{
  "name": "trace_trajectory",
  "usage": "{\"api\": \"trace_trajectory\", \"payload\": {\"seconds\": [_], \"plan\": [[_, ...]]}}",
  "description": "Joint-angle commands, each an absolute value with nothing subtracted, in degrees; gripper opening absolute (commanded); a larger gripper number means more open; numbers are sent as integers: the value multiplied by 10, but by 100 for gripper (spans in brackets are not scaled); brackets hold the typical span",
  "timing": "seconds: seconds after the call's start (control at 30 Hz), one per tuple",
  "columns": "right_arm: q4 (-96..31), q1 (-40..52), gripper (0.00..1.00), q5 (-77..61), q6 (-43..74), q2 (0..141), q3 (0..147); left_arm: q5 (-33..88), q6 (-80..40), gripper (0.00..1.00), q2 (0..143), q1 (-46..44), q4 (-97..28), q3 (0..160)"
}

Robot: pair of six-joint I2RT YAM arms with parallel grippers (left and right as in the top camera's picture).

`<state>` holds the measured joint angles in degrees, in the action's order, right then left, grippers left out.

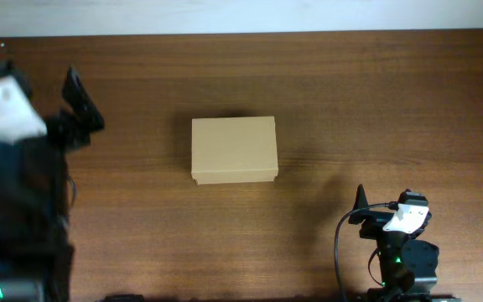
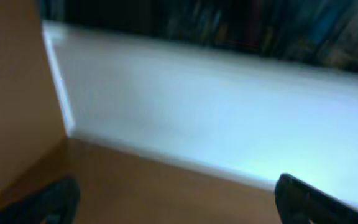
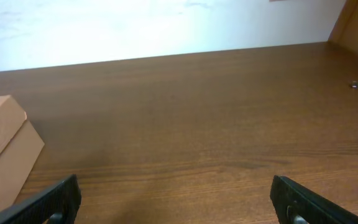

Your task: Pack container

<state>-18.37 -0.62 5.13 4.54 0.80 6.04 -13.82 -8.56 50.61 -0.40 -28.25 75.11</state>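
Note:
The container (image 1: pixel 234 149), a plain tan cardboard box, sits in the middle of the table with its flap lid closed. Its corner also shows at the left edge of the right wrist view (image 3: pixel 2 149). My left gripper (image 1: pixel 80 105) is at the far left of the table, well away from the box. In the blurred left wrist view it (image 2: pixel 179 202) is open and empty, facing the table's back edge. My right gripper (image 1: pixel 361 205) is near the front right, apart from the box. The right wrist view shows it (image 3: pixel 179 202) open and empty over bare wood.
The dark wooden table (image 1: pixel 376 101) ends at a white wall along the back (image 3: pixel 166 25). A small screw or dot (image 3: pixel 353 85) lies on the table at the far right. A brown side panel (image 2: pixel 11 93) stands to the left of the left gripper.

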Motion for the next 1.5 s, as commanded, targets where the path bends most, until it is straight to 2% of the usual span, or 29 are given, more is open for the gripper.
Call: {"api": "trace_trajectory", "payload": {"seconds": [0.0, 0.1, 0.33, 0.73, 1.23, 1.47], "plan": [[-182, -8, 99, 58, 47, 2, 56, -145, -80, 100, 411, -27, -209, 641], [-182, -8, 99, 58, 47, 2, 56, -145, -80, 100, 329, -40, -136, 543], [-182, -8, 99, 58, 47, 2, 56, -145, -80, 100, 186, -41, -63, 361], [-182, -8, 99, 58, 47, 2, 56, -144, -80, 100, 39, -41, 35, 123], [-182, -8, 99, 58, 47, 2, 56, -144, -80, 100, 3, -41, 39, 6], [-182, -8, 99, 58, 47, 2, 56, -144, -80, 100, 3, -41, -31, 5]]}}
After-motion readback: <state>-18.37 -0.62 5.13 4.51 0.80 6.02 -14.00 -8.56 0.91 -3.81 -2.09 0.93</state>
